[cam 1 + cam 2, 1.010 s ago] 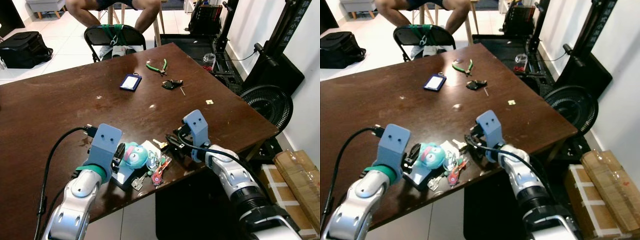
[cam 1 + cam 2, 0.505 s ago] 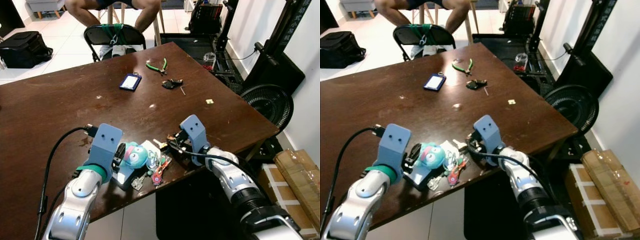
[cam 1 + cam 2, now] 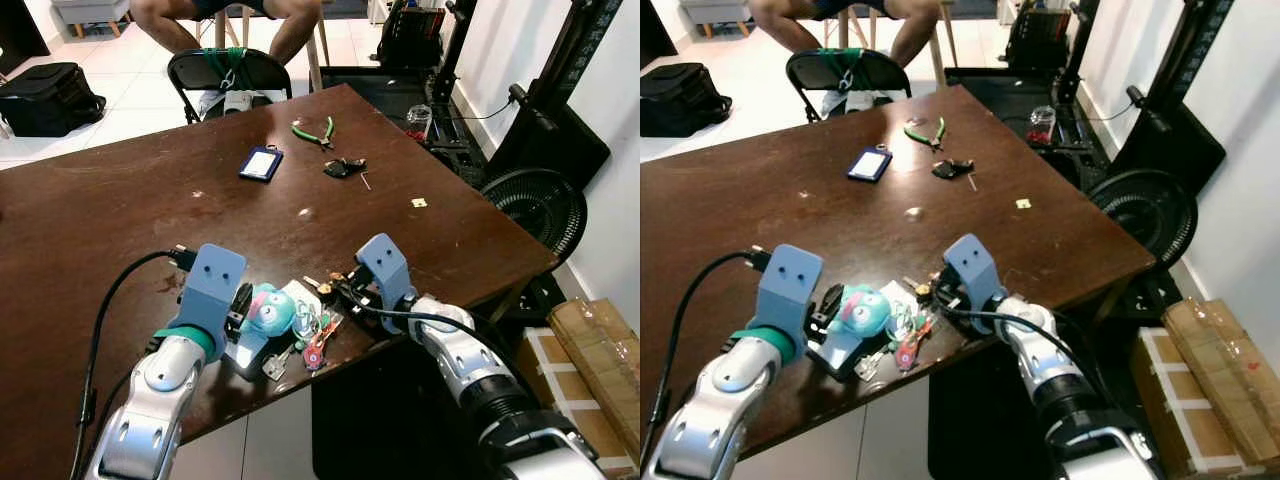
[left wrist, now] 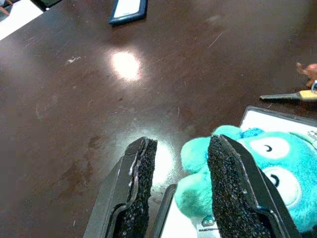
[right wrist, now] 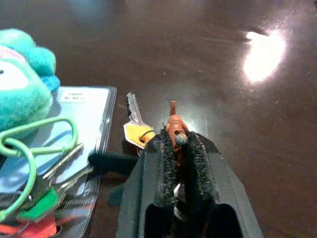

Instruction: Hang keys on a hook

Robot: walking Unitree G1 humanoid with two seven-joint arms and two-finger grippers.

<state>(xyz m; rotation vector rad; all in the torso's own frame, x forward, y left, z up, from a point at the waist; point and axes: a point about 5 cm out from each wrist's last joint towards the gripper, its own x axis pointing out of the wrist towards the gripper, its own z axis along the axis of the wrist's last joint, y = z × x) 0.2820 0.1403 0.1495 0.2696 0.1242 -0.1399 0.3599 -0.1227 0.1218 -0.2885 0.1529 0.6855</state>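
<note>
A key bunch (image 3: 315, 338) lies by the near edge of the brown table (image 3: 150, 210), with a teal plush toy (image 3: 266, 308), a white card sleeve (image 4: 277, 121) and a green wire loop (image 5: 29, 144) on it. My right gripper (image 5: 177, 141) is shut on a small orange charm (image 5: 173, 124) at the bunch's right end, beside a yellow-headed key (image 5: 134, 130). My left gripper (image 4: 181, 148) rests at the plush toy's left side, its fingers (image 4: 141, 163) apart with the toy's edge between them.
Farther back on the table lie a blue card holder (image 3: 261, 163), green pliers (image 3: 315, 132) and a black key fob (image 3: 343, 167). A person sits behind a black chair (image 3: 228, 72). A fan (image 3: 535, 205) and cardboard boxes (image 3: 595, 350) stand to the right.
My right gripper has come down a little at the right end of the key bunch. The left arm and the plush toy have stayed put.
</note>
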